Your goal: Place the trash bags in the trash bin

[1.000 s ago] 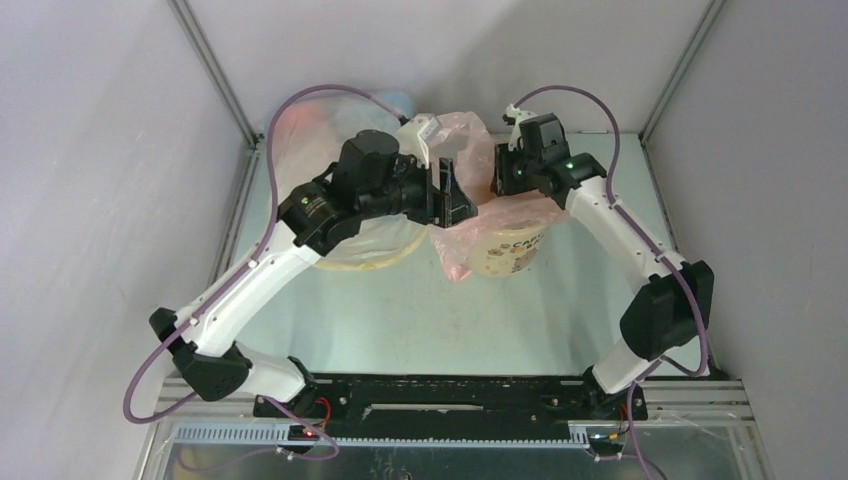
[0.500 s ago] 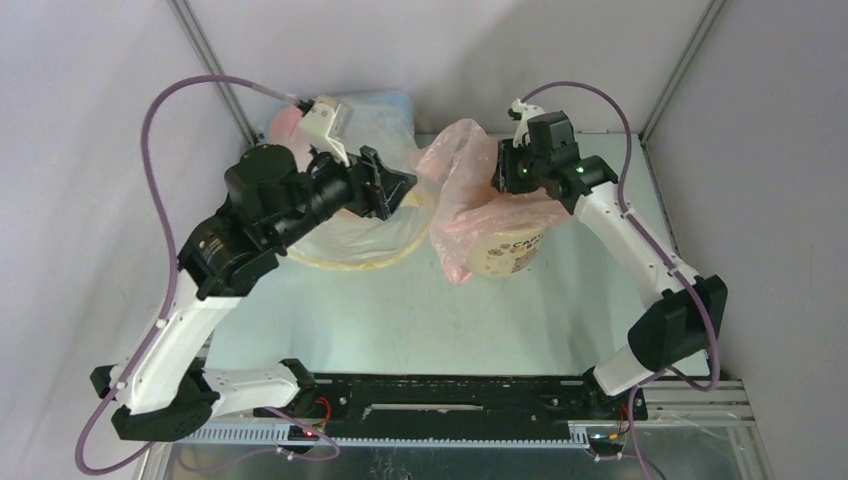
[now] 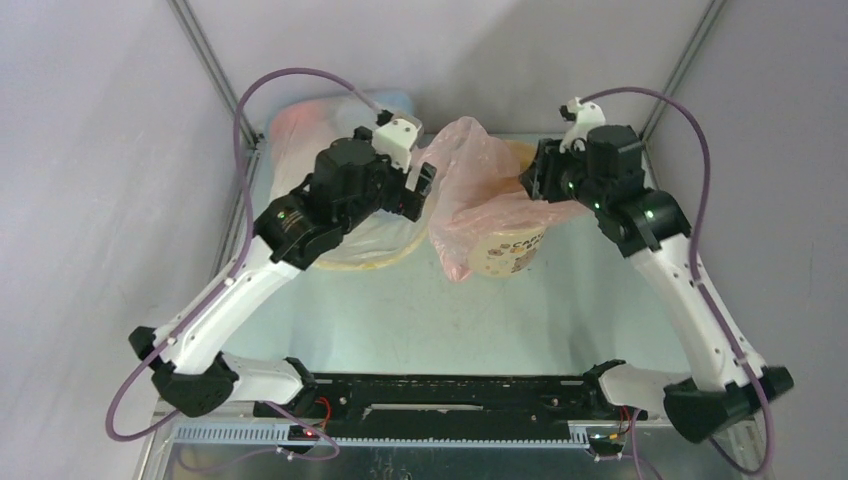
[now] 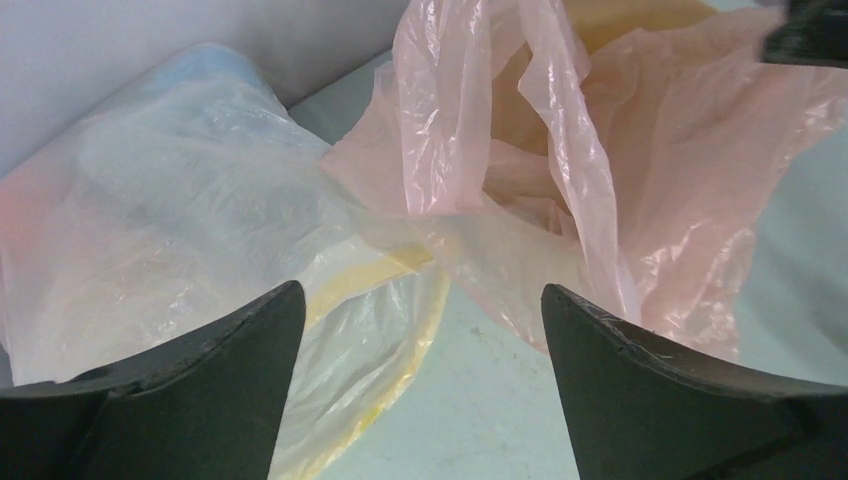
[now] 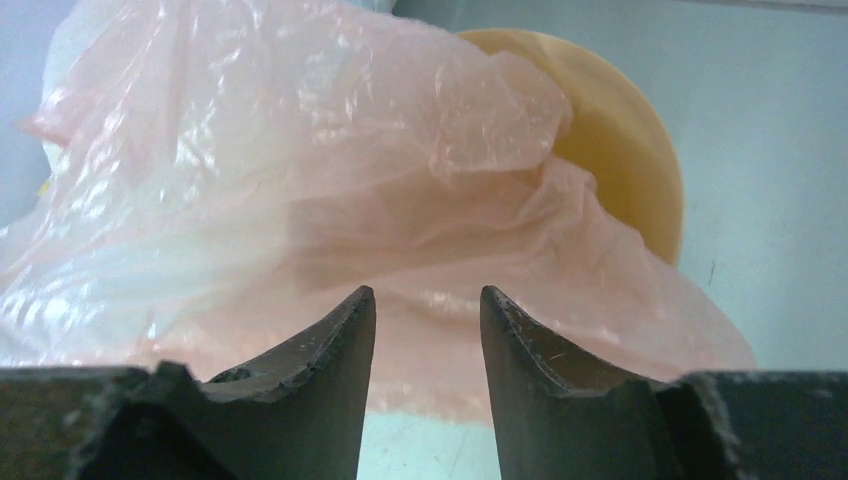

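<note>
White shells and black joint housings clad my left arm (image 3: 250,275) and right arm (image 3: 690,290), a purple cable (image 3: 295,71) looping off each; green lights (image 3: 597,205) glow on the housings. My left gripper (image 4: 420,300) and right gripper (image 5: 428,295) end in matte black wedge fingers (image 5: 310,370), edges scuffed.

I see the pale-pink trash bag (image 3: 470,180) draped over the mouth of the trash bin (image 3: 505,255). The bag is thin, crinkled and translucent. One part of it stands up in loose folds, and another part hangs down outside the bin, on the left in the top view. The bin is a pale-yellow plastic bucket with dark lettering on its side, and it stands upright. A part of its rim is uncovered.
</note>
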Available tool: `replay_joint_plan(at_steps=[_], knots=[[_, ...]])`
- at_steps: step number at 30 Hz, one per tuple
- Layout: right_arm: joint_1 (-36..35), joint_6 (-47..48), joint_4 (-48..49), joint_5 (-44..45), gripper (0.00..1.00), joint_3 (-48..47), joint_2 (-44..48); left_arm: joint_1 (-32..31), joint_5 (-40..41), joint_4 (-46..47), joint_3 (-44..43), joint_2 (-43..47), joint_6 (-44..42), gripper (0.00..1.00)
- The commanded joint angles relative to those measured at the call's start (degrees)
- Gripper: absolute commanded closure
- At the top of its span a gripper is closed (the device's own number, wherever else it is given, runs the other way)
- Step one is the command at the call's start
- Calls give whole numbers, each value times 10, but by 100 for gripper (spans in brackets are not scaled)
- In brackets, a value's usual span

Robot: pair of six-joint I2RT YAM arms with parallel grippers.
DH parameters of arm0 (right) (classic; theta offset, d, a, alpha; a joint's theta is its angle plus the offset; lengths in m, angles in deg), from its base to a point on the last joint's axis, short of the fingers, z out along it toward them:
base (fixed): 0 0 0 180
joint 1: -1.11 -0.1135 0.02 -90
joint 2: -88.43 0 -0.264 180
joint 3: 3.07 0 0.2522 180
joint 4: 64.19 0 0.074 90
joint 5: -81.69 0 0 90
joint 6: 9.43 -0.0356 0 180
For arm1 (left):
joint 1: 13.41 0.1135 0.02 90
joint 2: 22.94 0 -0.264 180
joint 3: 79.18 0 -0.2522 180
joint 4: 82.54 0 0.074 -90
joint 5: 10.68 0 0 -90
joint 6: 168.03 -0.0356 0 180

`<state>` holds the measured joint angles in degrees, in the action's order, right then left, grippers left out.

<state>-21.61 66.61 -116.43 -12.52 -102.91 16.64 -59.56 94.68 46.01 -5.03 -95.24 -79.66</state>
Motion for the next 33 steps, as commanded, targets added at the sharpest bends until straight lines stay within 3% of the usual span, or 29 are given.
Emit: replay_joint_plan(at_steps=[1,11,15,19,22,26,28,32,33], knots=[[2,-17,-16,21,53,49,86,9,16,20,-41,-31,-42,1],[-1,-39,-60,42,44,147,242,32,-10,-3,-97,-113,-35,2],[-1,-42,-63,61,44,169,256,32,20,-25,-135,-153,-28,12],[-1,-53,-58,71,45,194,243,37,5,-24,-149,-168,-28,30],[-1,-59,-51,92,37,204,232,40,2,-25,-151,-173,-28,41],[-1,-64,-24,94,29,204,224,44,-5,-25,-149,-174,-28,44],[-1,-69,-11,95,28,204,216,45,-10,-26,-148,-174,-28,56],[3,-94,18,99,31,204,205,47,-7,-31,-146,-166,-19,98],[3,-100,25,98,34,204,203,47,-8,-31,-143,-162,-15,100]])
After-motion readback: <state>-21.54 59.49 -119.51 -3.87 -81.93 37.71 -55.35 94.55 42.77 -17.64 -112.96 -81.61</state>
